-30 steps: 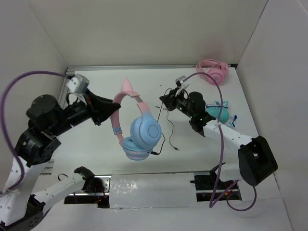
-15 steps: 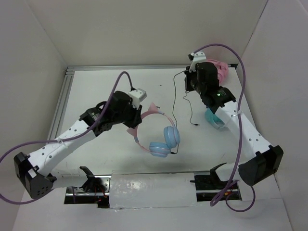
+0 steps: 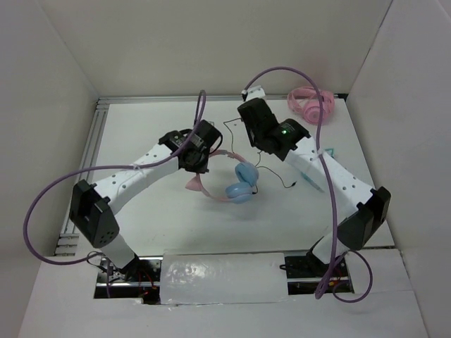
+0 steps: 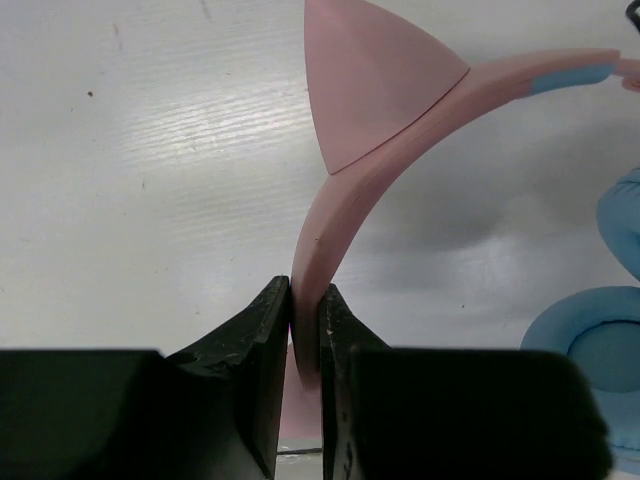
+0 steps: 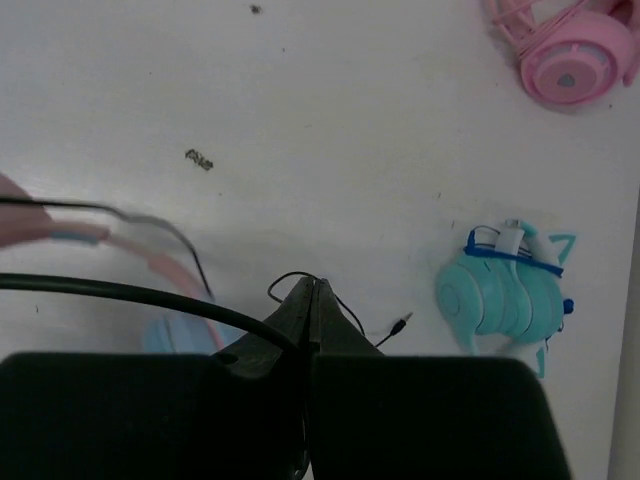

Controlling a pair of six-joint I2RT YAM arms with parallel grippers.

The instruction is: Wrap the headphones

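So the headphones [image 3: 239, 184] are held pretty much over the middle of the table [image 3: 141, 120], light blue earcups up off the surface and the pink cat-ear headband arching off toward the table's left side. The left gripper [image 4: 305, 295] has its two black fingers clamped on the headband just below one of the cat ears, and in the left wrist view you can see the pink band squeezed right between them. The right gripper [image 5: 312, 285] hovers over the table a bit past centre, fingers pressed tight together, and the thin black cable [image 5: 130, 292] runs straight into them, so it looks pinched there. The plug end trails loose on the table toward the right. The all-pink headphones [image 3: 310, 104] are off in the table's far right corner, and the teal headphones [image 5: 505, 290] lie along its right side.
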